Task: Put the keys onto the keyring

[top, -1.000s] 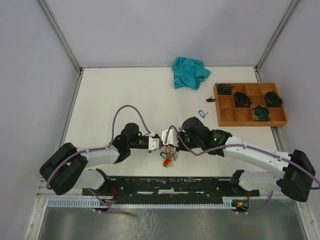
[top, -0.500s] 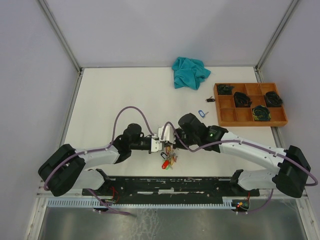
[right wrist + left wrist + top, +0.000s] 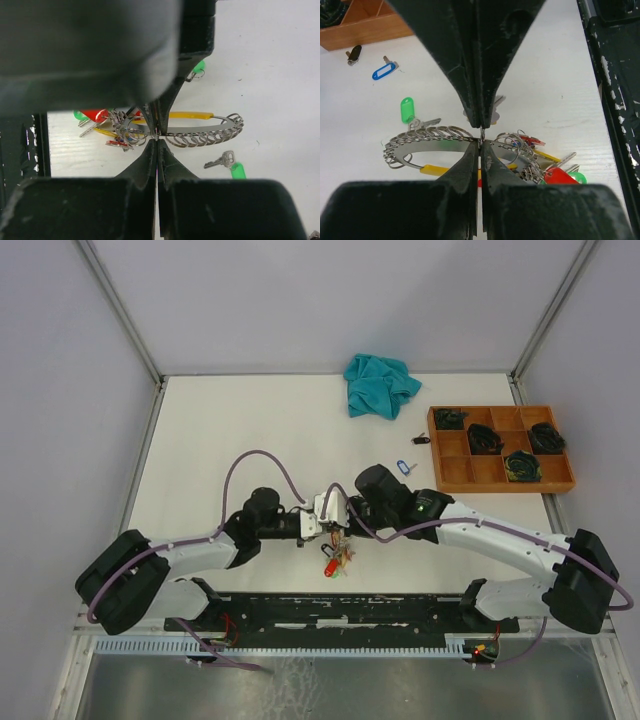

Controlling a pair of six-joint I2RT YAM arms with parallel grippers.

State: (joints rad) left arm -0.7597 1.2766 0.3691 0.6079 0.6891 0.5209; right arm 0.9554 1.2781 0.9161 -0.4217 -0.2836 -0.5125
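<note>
The left gripper (image 3: 480, 146) and right gripper (image 3: 157, 144) are meeting tip to tip from opposite sides, low over the table (image 3: 250, 430). Both pairs of jaws are pressing fully together, each pinching the thin wire of the keyring (image 3: 427, 139) at almost the same spot.

Seen from the left wrist, the keyring is spreading out to both sides of the left gripper's tips, lying roughly flat, with a row of small split loops (image 3: 440, 132) strung along it. The right gripper is coming in from straight ahead, its tips stopping just short of the left one's. A green key (image 3: 409, 111) is lying ahead and to the left of the tips, just beside the keyring's outer edge; whether it is touching cannot be told. A yellow tag (image 3: 436, 170) is showing nearer and to the left, under the keyring's arc. To the right of the tips, a bunch of keys (image 3: 555, 172) with red, yellow and green tags is crowding against the keyring.

Farther ahead and to the left, a blue key (image 3: 384, 71) and a small dark object (image 3: 353, 54) are lying well apart from the keyring, near a wooden tray (image 3: 365, 27).

From above, a teal cloth (image 3: 380, 385) is lying far beyond both grippers.
</note>
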